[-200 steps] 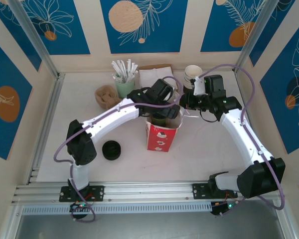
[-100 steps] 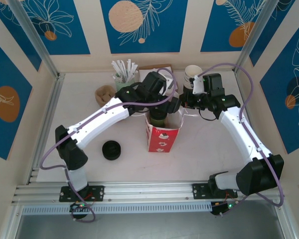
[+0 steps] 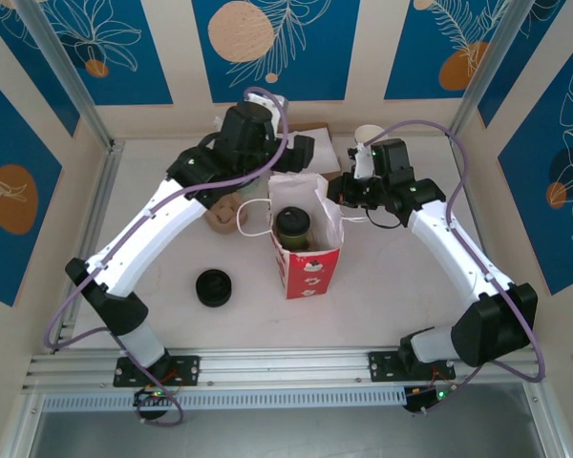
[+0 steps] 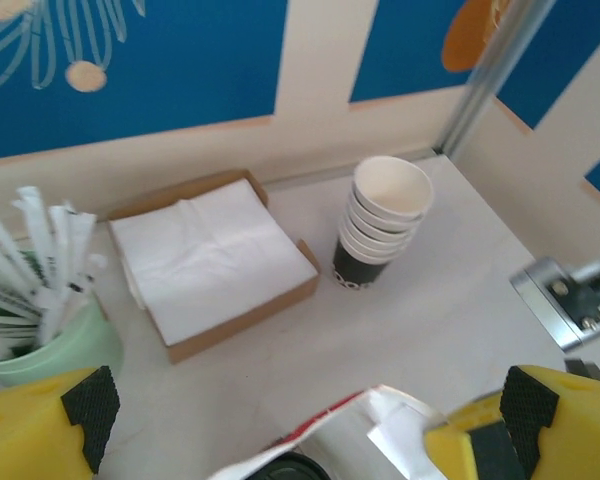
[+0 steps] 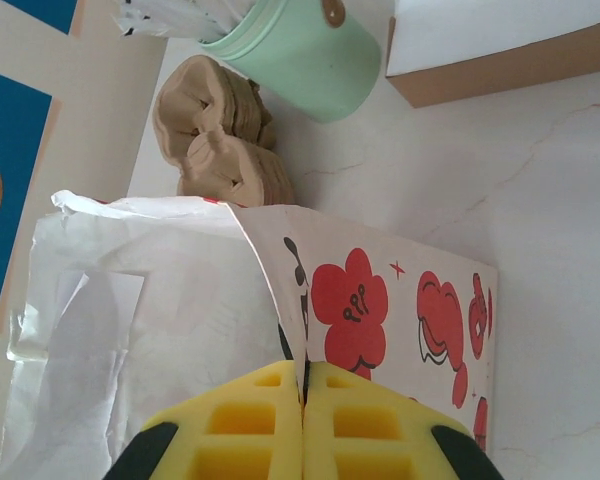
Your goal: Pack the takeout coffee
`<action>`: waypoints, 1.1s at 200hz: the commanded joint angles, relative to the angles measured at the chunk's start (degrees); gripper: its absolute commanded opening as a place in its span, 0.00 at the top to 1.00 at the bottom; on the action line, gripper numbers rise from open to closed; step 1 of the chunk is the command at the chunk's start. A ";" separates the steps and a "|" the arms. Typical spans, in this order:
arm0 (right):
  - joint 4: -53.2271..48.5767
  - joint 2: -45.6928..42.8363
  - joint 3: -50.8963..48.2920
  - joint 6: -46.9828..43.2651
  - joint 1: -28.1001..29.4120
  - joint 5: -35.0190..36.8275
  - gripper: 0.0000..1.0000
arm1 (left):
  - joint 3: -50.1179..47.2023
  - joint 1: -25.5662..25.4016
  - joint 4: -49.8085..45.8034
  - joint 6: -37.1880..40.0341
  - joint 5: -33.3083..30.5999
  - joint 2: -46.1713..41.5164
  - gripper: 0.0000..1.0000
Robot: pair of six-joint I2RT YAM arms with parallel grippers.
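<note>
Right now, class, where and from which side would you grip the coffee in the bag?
The coffee stands upright in the open bag, whose walls cover its sides. So it is probably best gripped across its round black lid, coming straight down from above.

robot lab test cell dressed as café counter. aluminium frame post (image 3: 67,81), base rail (image 3: 286,367), printed blue leaf-pattern wall panels (image 3: 272,48), white tabletop (image 3: 401,305). cabled left arm (image 3: 153,224) and right arm (image 3: 458,253) bolted to rail. café props: stack of paper cups (image 4: 383,225), napkins in cardboard tray (image 4: 215,260), mint cup of wrapped sticks (image 4: 40,330), brown sleeves (image 5: 220,135), black lids (image 3: 214,287), red-and-white paper bag (image 3: 308,262).
</note>
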 commanded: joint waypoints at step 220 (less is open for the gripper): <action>7.25 -2.55 0.78 -0.51 0.54 -5.38 1.00 | -3.51 8.96 -5.08 -7.92 -3.25 -0.76 0.01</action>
